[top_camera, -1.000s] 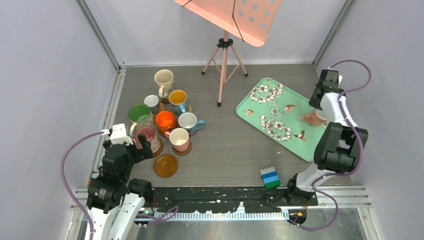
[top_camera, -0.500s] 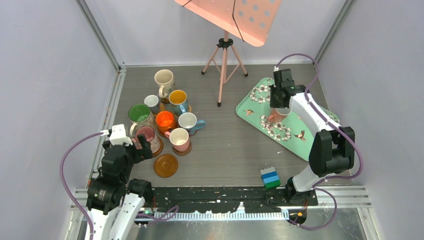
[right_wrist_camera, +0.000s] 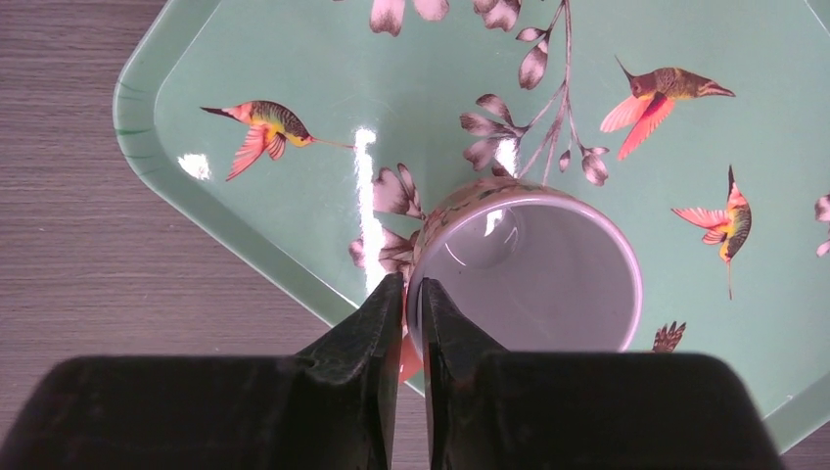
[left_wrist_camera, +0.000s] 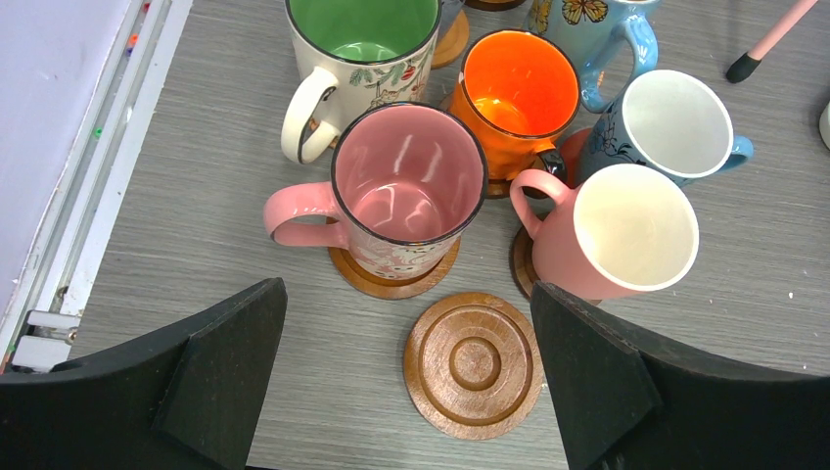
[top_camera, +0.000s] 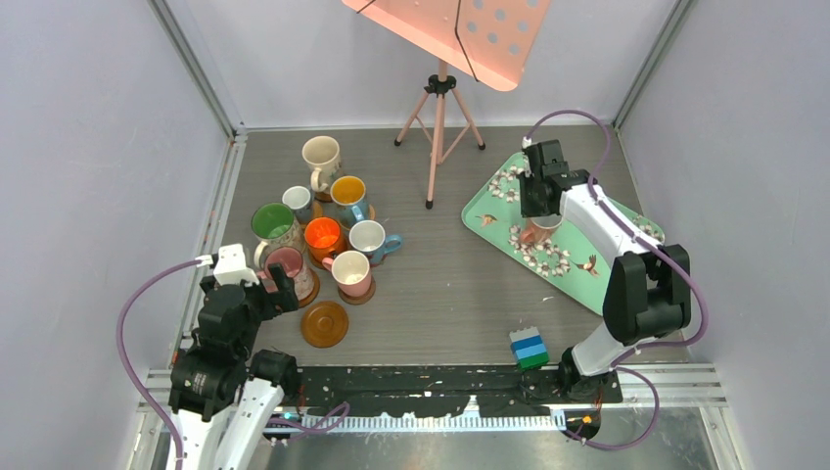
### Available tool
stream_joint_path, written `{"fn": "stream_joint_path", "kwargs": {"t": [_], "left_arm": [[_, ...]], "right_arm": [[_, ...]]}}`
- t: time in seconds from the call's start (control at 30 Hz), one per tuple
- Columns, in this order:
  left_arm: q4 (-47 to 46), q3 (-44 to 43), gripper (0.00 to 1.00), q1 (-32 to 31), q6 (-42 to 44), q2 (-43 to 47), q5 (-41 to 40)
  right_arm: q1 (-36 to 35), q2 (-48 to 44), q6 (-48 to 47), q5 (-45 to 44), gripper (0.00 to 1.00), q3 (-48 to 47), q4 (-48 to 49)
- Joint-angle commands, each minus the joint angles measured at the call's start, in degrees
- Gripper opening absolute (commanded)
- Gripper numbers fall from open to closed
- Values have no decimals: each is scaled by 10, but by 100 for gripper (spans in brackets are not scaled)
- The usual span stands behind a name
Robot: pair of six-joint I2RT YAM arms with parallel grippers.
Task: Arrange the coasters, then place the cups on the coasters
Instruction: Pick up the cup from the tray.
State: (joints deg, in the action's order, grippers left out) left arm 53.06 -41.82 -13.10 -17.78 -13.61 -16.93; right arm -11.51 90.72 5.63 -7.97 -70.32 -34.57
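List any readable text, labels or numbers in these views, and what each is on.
None readable in any view.
The mugs carry only flower and butterfly patterns.
The tray has only birds and blossoms.
The blocks and stand show no lettering.

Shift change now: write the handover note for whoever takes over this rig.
Left pincer: open, empty, hovering above the bare coaster.
Right pincer: shut on the rim of the floral cup, over the mint tray; whether the cup is lifted or resting cannot be told.
Done: eight cups are clustered at the left of the table, with coasters showing under several.
Left: carry the floral cup to the bare coaster and set it down. Then check that every cup sits on a coaster.
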Motion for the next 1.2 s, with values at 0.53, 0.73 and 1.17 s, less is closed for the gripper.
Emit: {"fn": "stream_joint_path", "kwargs": {"t": [0.53,0.73,1.17], "left_arm": [[-11,-12,99,1,-3,4,0],[-12,-11,99,1,-5,5,-5],[-13,-8,99,1,-12,8,-10]], "right_arm": [[-73,-109,-72,93,5,-28,6],[-160,-190,-61,175,5,41,65],[-427,-261,-146,243,5,146,201]]}}
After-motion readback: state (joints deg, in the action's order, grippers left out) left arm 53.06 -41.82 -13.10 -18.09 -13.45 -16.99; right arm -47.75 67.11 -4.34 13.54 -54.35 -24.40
